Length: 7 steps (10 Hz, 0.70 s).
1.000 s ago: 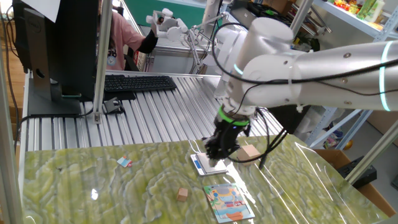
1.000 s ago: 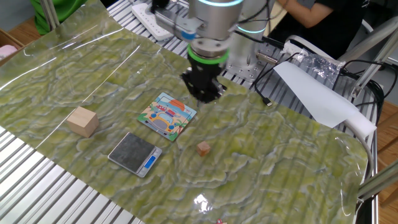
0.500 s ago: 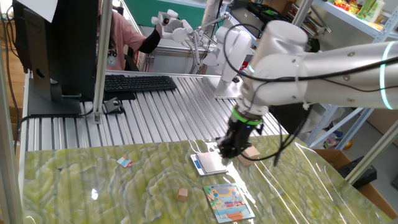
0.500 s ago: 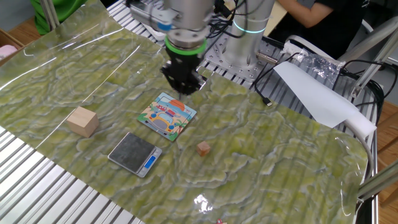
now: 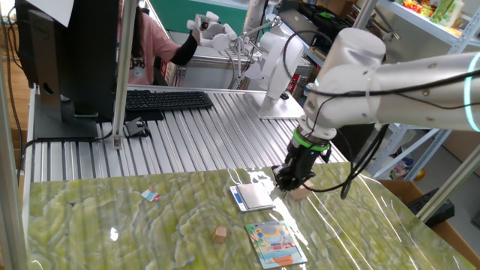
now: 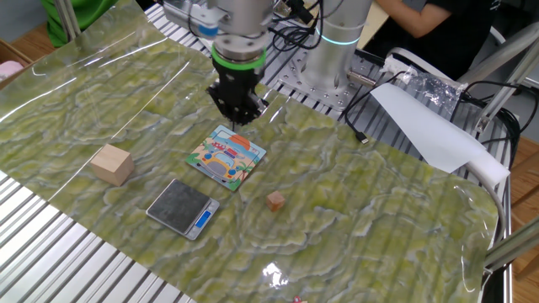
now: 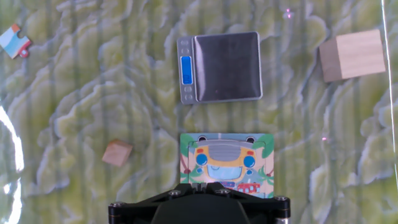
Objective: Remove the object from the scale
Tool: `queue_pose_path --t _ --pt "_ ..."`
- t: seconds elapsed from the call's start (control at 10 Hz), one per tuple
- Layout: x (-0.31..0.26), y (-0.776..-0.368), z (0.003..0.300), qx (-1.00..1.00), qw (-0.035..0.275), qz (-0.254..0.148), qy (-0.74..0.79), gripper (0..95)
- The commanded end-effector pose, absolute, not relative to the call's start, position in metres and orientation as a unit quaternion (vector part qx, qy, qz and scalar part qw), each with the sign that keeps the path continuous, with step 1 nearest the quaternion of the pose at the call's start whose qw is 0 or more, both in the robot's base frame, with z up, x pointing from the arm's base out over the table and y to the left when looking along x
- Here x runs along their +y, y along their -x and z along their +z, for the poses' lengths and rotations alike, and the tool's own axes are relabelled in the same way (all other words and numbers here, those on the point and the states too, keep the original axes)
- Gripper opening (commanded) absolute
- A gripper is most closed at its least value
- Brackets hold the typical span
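Observation:
The tiny tan-brown cube (image 5: 219,235) lies on the green mat, apart from the scale (image 5: 251,196), whose plate is bare. In the other fixed view the cube (image 6: 275,200) sits right of the scale (image 6: 183,208). In the hand view the cube (image 7: 117,153) lies below-left of the scale (image 7: 221,67). My gripper (image 5: 289,180) hangs above the mat just right of the scale, jaws together and empty. It also shows in the other fixed view (image 6: 238,109) and at the bottom of the hand view (image 7: 199,185).
A colourful illustrated card (image 7: 227,158) (image 6: 226,157) lies on the mat under the hand. A larger pale block (image 7: 352,55) (image 6: 112,164) sits beside the scale. A small puzzle piece (image 5: 151,196) lies to the left. Keyboard, monitor and a person are behind the table.
The arm has swung away from above the scale, toward the larger block and the card's far side. The cube, scale and card have not moved.

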<state>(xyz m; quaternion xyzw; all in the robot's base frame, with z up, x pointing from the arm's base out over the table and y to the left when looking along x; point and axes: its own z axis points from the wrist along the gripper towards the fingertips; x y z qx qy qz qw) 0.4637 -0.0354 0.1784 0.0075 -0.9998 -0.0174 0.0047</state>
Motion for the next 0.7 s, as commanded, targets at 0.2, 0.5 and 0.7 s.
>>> queue_pose_path --t 0.2,0.5,0.7 --pt "-0.036 -0.4652 0.1772 -1.0 0.005 -0.018 -0.011 0.0" --pt "-0.036 -0.4652 0.1772 -1.0 0.018 -0.009 -0.009 0.0" --pt "-0.036 -0.4652 0.1772 -1.0 0.019 -0.002 -0.002 0.0"
